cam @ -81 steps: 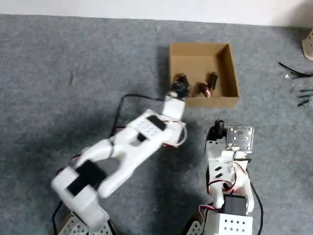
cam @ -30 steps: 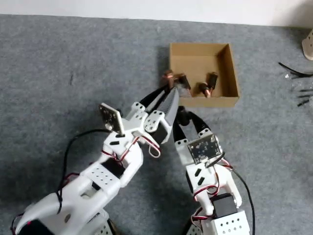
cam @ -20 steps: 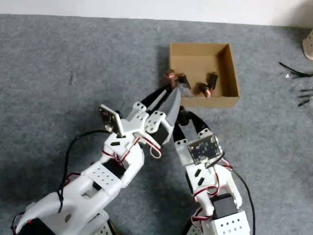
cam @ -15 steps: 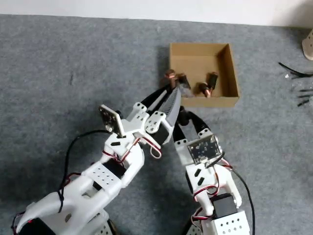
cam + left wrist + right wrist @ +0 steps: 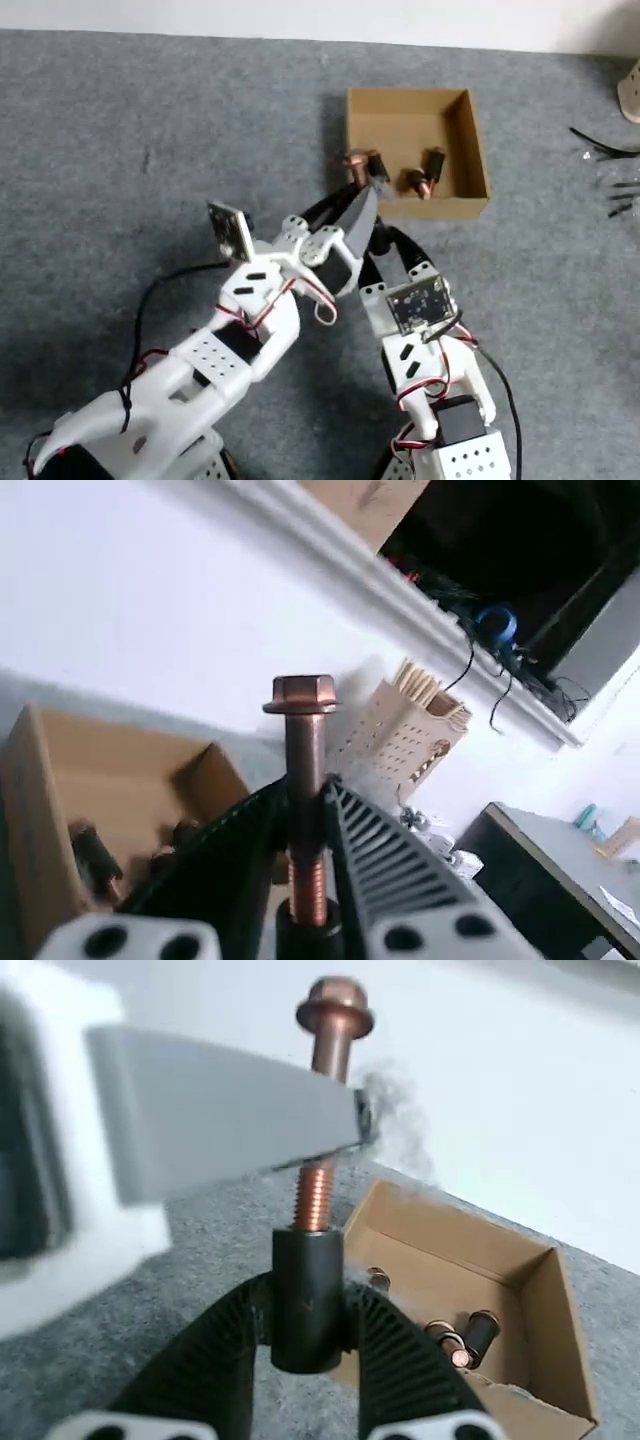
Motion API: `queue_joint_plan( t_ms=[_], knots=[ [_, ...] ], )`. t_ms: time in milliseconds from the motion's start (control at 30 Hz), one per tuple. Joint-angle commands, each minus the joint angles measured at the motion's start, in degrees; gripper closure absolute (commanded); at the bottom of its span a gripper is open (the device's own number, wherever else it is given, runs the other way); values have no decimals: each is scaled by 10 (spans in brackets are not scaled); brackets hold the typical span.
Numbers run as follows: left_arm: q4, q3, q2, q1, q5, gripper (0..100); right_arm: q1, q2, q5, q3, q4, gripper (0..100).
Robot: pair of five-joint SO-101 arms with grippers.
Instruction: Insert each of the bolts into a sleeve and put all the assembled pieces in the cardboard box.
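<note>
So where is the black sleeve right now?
In the right wrist view, the black sleeve sits clamped in the right gripper, at the threaded tip of the copper bolt held by the left gripper, short of the cardboard box.

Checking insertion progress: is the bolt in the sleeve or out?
Barely in: the bolt tip sits at the sleeve mouth, most of its thread exposed, head well above.
</note>
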Motion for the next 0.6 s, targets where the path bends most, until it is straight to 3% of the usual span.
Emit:
queue_joint_plan(
  t_ms=[0, 400, 567],
  knots=[
    [54, -41, -4, -12, 32, 996, 7, -12, 5, 72, -7, 994],
    [58, 31, -48, -6, 28, 996, 37, -12, 2, 70, -7, 994],
    [58, 75, -115, 39, -93, 996, 37, -12, 4, 72, -7, 994]
  ],
)
